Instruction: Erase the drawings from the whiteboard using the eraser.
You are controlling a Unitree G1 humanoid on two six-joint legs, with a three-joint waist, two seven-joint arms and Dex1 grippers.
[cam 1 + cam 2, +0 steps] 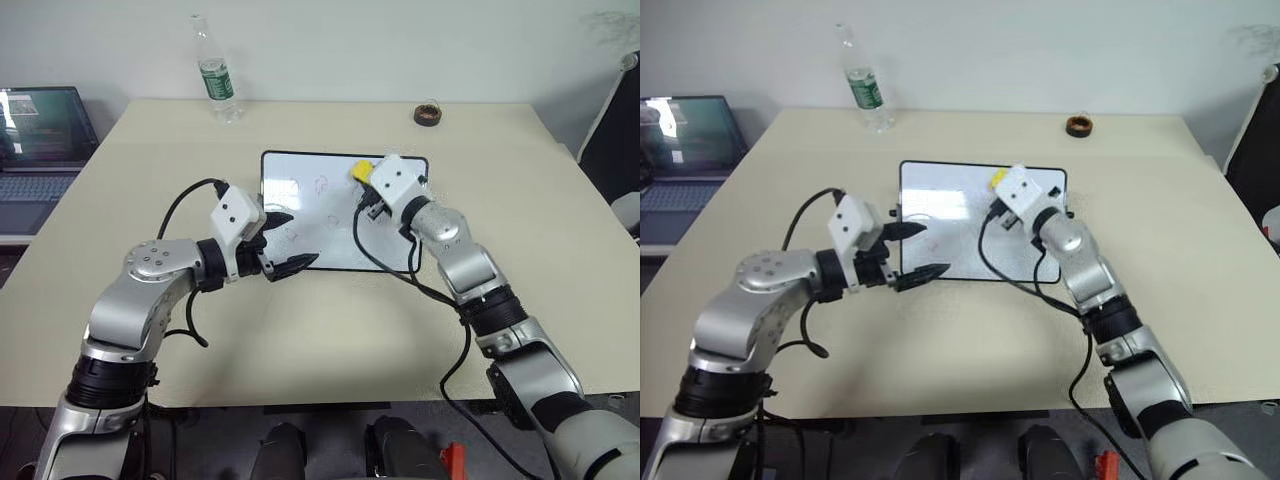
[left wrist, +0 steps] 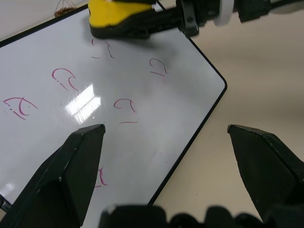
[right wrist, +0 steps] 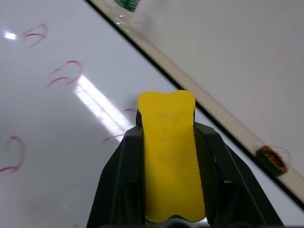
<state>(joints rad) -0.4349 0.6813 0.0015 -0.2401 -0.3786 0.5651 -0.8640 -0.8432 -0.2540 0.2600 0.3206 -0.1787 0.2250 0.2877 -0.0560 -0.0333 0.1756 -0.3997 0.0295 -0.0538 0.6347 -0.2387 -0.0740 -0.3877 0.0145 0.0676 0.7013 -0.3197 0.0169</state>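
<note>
Right gripper (image 3: 166, 156) was clamped on the yellow eraser (image 3: 170, 156), poised over the far right corner of the whiteboard (image 1: 330, 250). Left gripper (image 1: 280, 243), jaws spread wide and empty, hung at the whiteboard's near left edge. The red drawings (image 2: 124, 105) lay in two rows across the whiteboard, unwiped. A tilted eraser could likely skip marks, or push the unpinned whiteboard sideways. The water bottle (image 1: 215, 75) beyond the whiteboard had a green label, unreadable.
</note>
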